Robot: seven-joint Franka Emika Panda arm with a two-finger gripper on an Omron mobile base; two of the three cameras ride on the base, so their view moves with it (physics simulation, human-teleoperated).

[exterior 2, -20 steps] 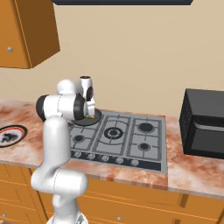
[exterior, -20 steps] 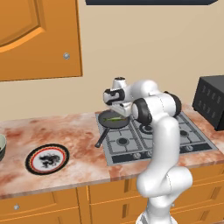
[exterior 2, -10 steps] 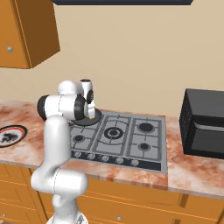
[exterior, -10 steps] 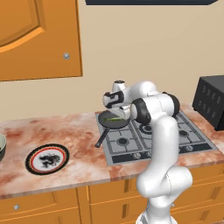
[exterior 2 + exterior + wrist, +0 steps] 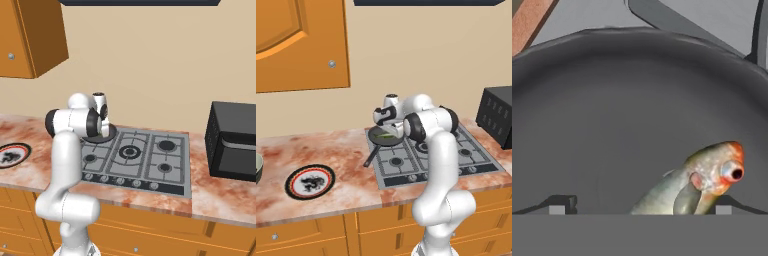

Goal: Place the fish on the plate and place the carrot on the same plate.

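Note:
The fish [image 5: 704,180], green-yellow with a reddish head, lies in a black frying pan [image 5: 627,110] on the hob's rear left burner. My gripper [image 5: 642,207] hangs low over the pan, open, with the fish between its two wide-apart fingertips [image 5: 561,203] and nothing gripped. From the left base view the gripper [image 5: 387,128] points down into the pan [image 5: 376,135], where the fish [image 5: 387,137] shows as a green streak. The plate [image 5: 310,182], black-rimmed with a white patterned centre, lies on the counter to the left of the hob; its edge [image 5: 11,154] also shows at the far left. The carrot is out of view.
The grey gas hob [image 5: 428,156] has several burners and front knobs. The pan's handle [image 5: 369,159] sticks out toward the counter's front left. A grey-green bowl [image 5: 258,169] sits at the left edge. A black microwave [image 5: 234,141] stands right of the hob. Wooden cabinets [image 5: 301,45] hang above.
The hand has come down a little toward the frying pan and the fish. The jaws have stayed wide, and the pan and fish have shifted slightly, but the plate has not moved.

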